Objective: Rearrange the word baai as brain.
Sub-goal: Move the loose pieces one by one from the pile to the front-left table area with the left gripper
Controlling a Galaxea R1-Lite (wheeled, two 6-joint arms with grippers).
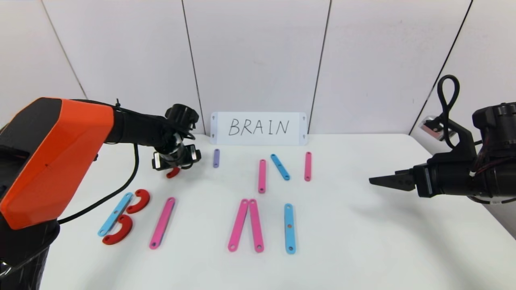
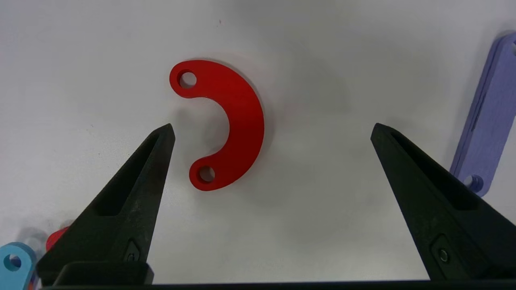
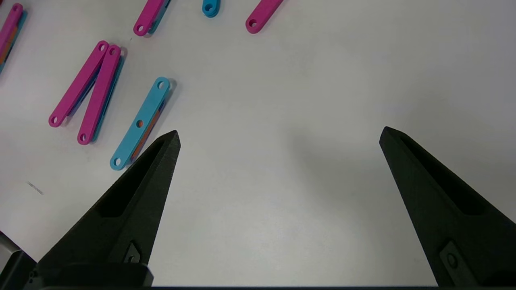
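Note:
My left gripper (image 1: 175, 163) (image 2: 273, 128) is open and hovers at the back left over a loose red arc (image 1: 173, 172) (image 2: 229, 121), which lies flat between the jaws nearer one finger. A short purple strip (image 1: 216, 158) (image 2: 489, 117) lies beside it. In the front row lie a blue strip (image 1: 115, 213) with two red arcs (image 1: 139, 200), a pink strip (image 1: 162, 222), two pink strips joined at the top (image 1: 246, 224) and a blue strip (image 1: 289, 228). My right gripper (image 1: 377, 181) (image 3: 280, 135) is open and empty above the table's right side.
In the back row lie a pink strip (image 1: 262, 176), a slanted blue strip (image 1: 280, 166) and another pink strip (image 1: 308, 166). A white card with handwritten BRAIN (image 1: 259, 128) stands against the back wall. The white table (image 1: 363, 241) ends at the right.

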